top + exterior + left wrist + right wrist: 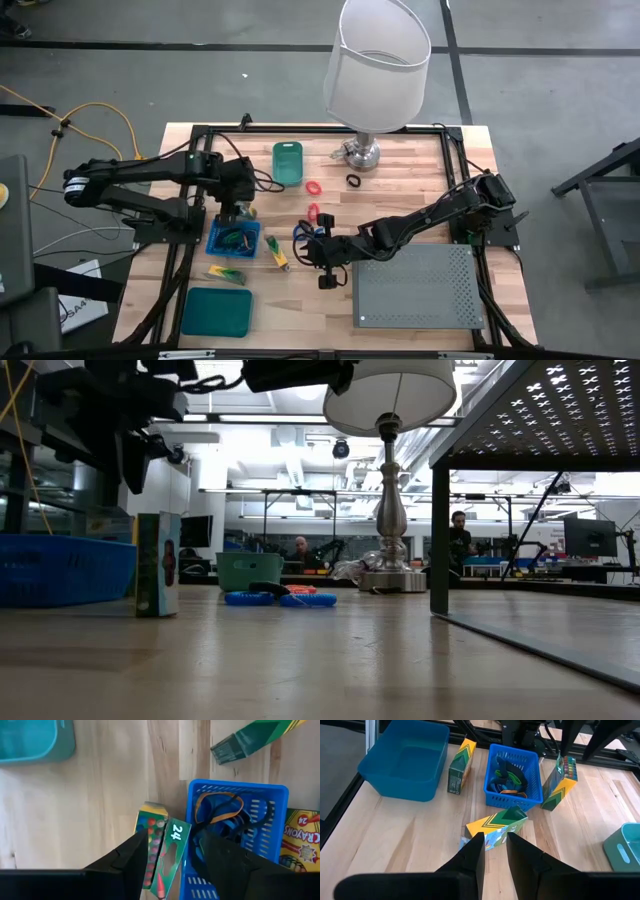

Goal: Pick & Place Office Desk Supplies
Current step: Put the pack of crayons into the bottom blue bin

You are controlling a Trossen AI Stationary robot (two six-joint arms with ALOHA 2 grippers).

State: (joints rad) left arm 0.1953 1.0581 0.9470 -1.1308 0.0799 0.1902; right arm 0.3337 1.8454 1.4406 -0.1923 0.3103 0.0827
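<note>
1. Left gripper (237, 213) hangs over the blue basket (232, 239), at 9 o'clock on the desk (400, 160). Its fingers are spread and hold nothing.
2. Basket holds blue, black and tan loops (220, 815). A crayon box (167, 855) stands just beside it.
3. Right gripper (492, 847) is mid-desk, fingers narrow, nothing between them. Another crayon box (496, 827) lies just past its tips.
4. Red loops (313, 187) and a black ring (353, 180) lie loose at 12 o'clock near the lamp base (362, 152).
</note>
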